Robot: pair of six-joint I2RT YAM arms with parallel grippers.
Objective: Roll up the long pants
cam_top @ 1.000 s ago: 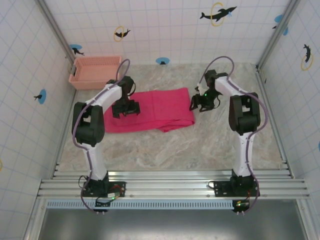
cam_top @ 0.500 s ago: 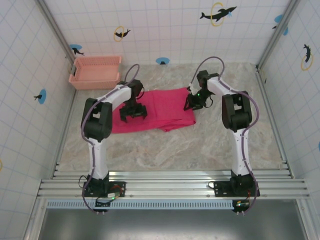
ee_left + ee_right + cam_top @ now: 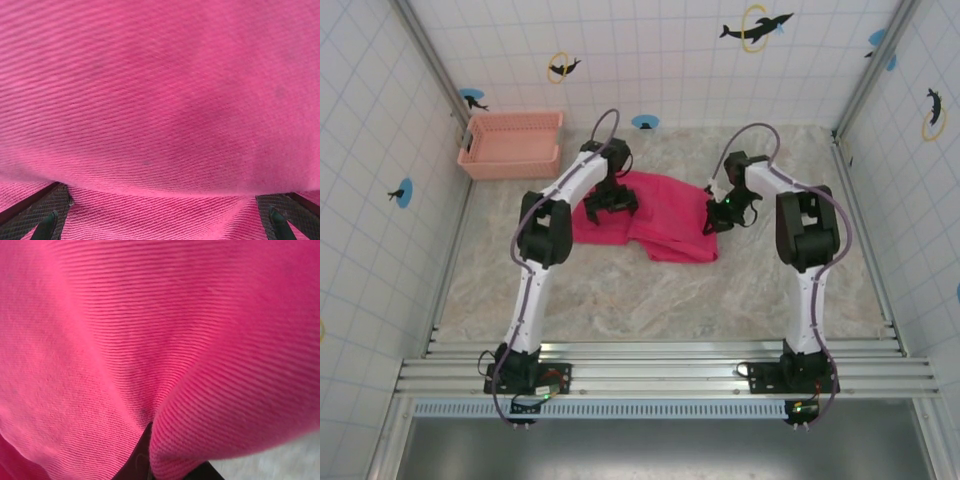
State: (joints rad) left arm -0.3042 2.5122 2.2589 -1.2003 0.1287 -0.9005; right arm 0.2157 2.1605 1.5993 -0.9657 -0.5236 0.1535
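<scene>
The long pants [image 3: 665, 228] lie bunched as a magenta heap on the marble table, between the two arms. My left gripper [image 3: 605, 200] stands open on their left end. In the left wrist view its fingertips [image 3: 47, 227] sit far apart at the bottom corners, with ribbed pink cloth [image 3: 160, 100] spread and humped between them. My right gripper [image 3: 722, 216] is at the pants' right edge. In the right wrist view its dark fingers [image 3: 142, 457] are shut on a pinched fold of the cloth [image 3: 210, 405].
A pale salmon-pink slotted basket [image 3: 510, 143] stands at the back left against the tiled wall. Tiled walls close in the table [image 3: 640, 300] on three sides, and bare marble stretches in front of the pants toward the arm bases.
The left gripper has slid up and right along the pants, pushing their left end into a shorter heap. The right gripper has closed on the right edge.
</scene>
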